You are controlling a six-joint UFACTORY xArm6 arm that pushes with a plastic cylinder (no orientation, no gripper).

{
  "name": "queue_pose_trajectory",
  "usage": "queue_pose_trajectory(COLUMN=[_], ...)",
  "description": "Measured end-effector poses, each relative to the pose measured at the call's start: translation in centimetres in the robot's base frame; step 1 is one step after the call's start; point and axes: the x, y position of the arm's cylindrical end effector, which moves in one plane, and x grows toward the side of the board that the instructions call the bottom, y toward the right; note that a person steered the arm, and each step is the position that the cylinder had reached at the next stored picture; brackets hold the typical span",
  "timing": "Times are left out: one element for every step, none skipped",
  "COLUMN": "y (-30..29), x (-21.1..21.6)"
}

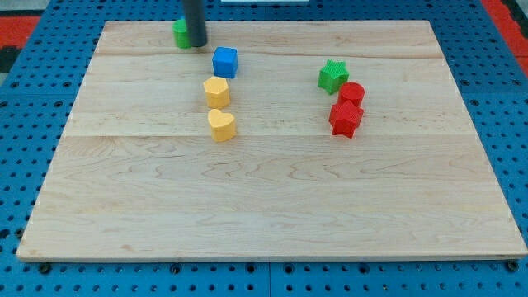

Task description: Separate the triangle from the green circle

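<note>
While the near half of the wooden surface holds no blocks, everything sits in its far half. Closest to the near edge among the blocks is a yellow heart, left of centre, and at much the same depth toward the right edge a red star. Just behind the heart stands a yellow hexagon, near it but apart. Touching the red star from behind is a red round block, and touching that in turn, slightly leftward, is a green star. Farther back, a blue cube lies just beyond the yellow hexagon. At the far edge, toward the far left corner, a green block sits partly hidden behind the rod; its shape cannot be made out. The arm carries no claw, so nothing is gripped: the dark rod comes down with its tip against that green block's right side. No triangle can be identified
</note>
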Motion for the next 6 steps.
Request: queue_pose_trajectory(y=[-2.1,-10.2,-13.0,-11.7,-3.4,8.2], x=[1.8,1.0,-5.0,-5.3,-5.2,-5.2])
